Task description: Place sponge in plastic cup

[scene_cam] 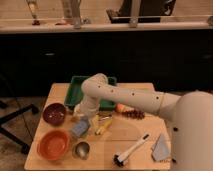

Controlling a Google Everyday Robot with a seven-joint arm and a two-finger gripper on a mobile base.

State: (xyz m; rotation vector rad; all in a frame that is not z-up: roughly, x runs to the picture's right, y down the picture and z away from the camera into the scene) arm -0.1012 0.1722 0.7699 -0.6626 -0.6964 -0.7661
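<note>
The gripper (79, 116) hangs just above the sponge (80, 128), right of the dark bowl (54, 113); finger state cannot be told.

i'm working in a kitchen-like room: dark cabinets (150, 60) under a long counter (125, 26), bowls (54, 113) on a wooden surface (135, 142), my gripper (80, 116) low over it.

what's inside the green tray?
The green tray shows only bare green floor at its left; the arm covers its middle and right. The tool is down near the sponge, above it.
</note>
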